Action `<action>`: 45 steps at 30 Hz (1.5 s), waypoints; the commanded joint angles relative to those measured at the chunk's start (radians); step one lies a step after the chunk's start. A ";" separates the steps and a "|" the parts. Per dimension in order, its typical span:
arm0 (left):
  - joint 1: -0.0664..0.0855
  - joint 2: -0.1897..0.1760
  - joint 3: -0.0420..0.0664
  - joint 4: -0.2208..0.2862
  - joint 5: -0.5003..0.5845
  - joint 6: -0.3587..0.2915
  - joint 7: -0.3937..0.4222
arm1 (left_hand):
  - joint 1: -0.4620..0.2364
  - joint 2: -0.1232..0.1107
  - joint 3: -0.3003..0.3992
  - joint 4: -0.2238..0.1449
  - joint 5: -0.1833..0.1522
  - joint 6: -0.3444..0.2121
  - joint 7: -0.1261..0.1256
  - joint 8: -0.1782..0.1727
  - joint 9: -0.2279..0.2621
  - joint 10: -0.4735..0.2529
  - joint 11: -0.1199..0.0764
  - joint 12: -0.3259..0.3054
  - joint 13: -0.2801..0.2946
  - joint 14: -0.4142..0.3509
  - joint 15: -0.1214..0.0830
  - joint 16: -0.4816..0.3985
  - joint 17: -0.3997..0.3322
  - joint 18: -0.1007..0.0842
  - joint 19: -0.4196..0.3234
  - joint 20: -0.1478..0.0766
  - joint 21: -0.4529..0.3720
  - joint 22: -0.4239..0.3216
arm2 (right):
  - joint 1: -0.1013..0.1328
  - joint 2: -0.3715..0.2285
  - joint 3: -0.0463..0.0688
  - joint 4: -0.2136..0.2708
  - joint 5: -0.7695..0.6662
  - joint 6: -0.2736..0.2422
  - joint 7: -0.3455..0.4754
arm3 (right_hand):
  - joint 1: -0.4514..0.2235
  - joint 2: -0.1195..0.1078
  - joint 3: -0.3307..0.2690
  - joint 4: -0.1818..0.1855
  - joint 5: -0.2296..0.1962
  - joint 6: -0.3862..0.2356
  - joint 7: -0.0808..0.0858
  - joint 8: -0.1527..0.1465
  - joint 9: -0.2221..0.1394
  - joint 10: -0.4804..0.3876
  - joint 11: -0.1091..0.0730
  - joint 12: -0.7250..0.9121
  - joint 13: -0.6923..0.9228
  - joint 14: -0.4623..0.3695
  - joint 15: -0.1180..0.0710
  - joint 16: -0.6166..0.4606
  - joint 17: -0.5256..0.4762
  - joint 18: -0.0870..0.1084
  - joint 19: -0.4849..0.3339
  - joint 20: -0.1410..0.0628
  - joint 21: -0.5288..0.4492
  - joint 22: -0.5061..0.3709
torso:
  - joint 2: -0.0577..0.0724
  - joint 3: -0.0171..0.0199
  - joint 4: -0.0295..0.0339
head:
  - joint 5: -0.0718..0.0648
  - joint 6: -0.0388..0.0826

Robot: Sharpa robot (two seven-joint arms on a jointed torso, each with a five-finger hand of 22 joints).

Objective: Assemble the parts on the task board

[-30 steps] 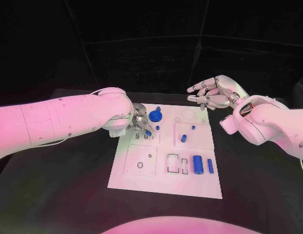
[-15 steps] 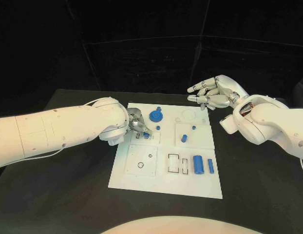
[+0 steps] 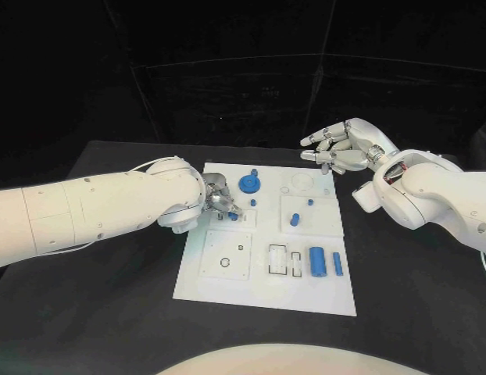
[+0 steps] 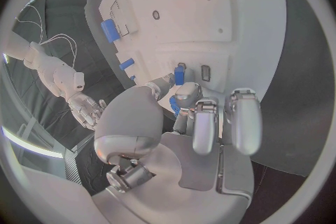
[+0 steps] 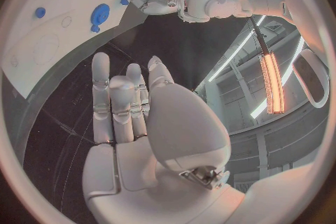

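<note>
Task board (image 3: 268, 293) lies mid-table before you; your left hand (image 3: 222, 203) pinches a small blue part (image 4: 179, 74) over its slots, fingers hiding the part's upper end. Your right hand (image 3: 342, 149) hovers spread, holding nothing.

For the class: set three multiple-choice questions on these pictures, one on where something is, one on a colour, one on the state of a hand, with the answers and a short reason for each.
1. Where is the left hand?
A. over the task board's far left part
B. off the table
C. beside the right hand

2. What colour are the small parts on the board?
A. red
B. blue
C. green

3. What state is the right hand in?
A. gripping a part
B. pressed flat on the board
C. raised, holding nothing, fingers apart

Answers: 1 A, its fingers sit at the board's far left slots. 2 B, every piece shows blue. 3 C, it hangs past the board's far edge with nothing in it.
</note>
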 commanded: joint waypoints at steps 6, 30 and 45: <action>-0.003 -0.006 -0.002 0.004 -0.021 0.057 -0.013 | -0.001 -0.008 0.176 -0.159 0.016 0.001 -0.007 0.011 0.008 0.008 -0.002 0.005 0.002 0.104 -0.006 0.003 0.263 -0.004 0.027 -0.002 0.000 0.023 | 0.002 0.003 0.000 -0.001 0.002 0.006 0.004 | 0.008 0.001 -0.006 0.001 0.004 -0.006 -0.003 0.001 -0.001 -0.006 0.003 -0.005 -0.001 -0.005 0.003 -0.005 0.002 0.020 -0.004 0.000 -0.007 -0.001 | 0.000 0.0003 0.0003 | 0.001 -0.005; -0.002 0.010 -0.001 -0.019 -0.020 0.055 -0.007 | -0.103 -0.051 0.147 -0.097 0.025 0.017 -0.020 0.032 0.020 0.015 -0.010 0.011 0.001 0.104 -0.012 0.003 0.263 -0.005 0.029 -0.007 0.001 0.030 | 0.002 0.007 0.000 -0.002 0.002 0.005 0.005 | 0.007 0.002 -0.008 0.002 0.003 -0.007 -0.003 0.001 -0.001 -0.007 0.003 -0.004 -0.002 -0.006 0.003 -0.008 0.000 0.020 -0.004 0.000 -0.008 -0.001 | 0.000 0.0011 -0.0002 | 0.000 -0.007; -0.002 0.023 -0.001 -0.037 -0.019 0.066 -0.005 | -0.173 -0.060 0.089 -0.043 0.025 0.045 -0.025 0.030 0.013 0.021 -0.014 0.018 0.006 0.104 -0.015 0.003 0.263 -0.009 0.035 -0.010 0.010 0.047 | 0.002 0.006 0.000 -0.001 0.002 0.008 0.006 | 0.004 0.003 -0.010 0.004 0.003 -0.008 -0.002 0.001 -0.001 -0.008 0.004 -0.004 -0.003 -0.007 0.004 -0.010 -0.001 0.020 -0.005 0.001 -0.009 -0.002 | 0.000 0.0007 0.0004 | -0.004 -0.010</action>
